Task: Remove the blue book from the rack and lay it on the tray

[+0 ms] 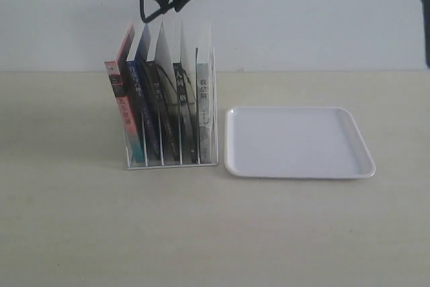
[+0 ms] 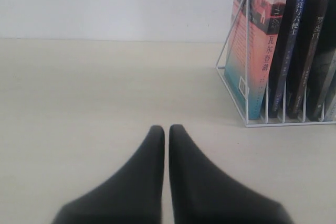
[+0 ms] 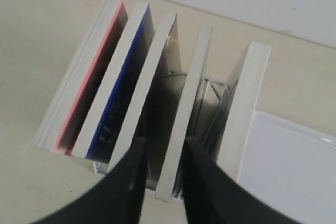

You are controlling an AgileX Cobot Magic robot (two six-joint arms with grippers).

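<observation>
My right gripper (image 3: 163, 174) looks down on the top edges of five books standing in the rack (image 3: 173, 75). My two black fingers (image 3: 128, 182) stand apart. The fourth book (image 3: 186, 108), counted from the pink-edged book (image 3: 84, 77), runs into the gap between them. The blue book (image 3: 116, 85) stands second, just beside the pink-edged book. The tray (image 3: 294, 171) lies beside the last book.

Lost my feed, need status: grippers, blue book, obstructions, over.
Left gripper shut, clear of rack. Right gripper open, above rack. Blue book in rack, ungripped, pink-spined book and black-spined book flanking it.
</observation>
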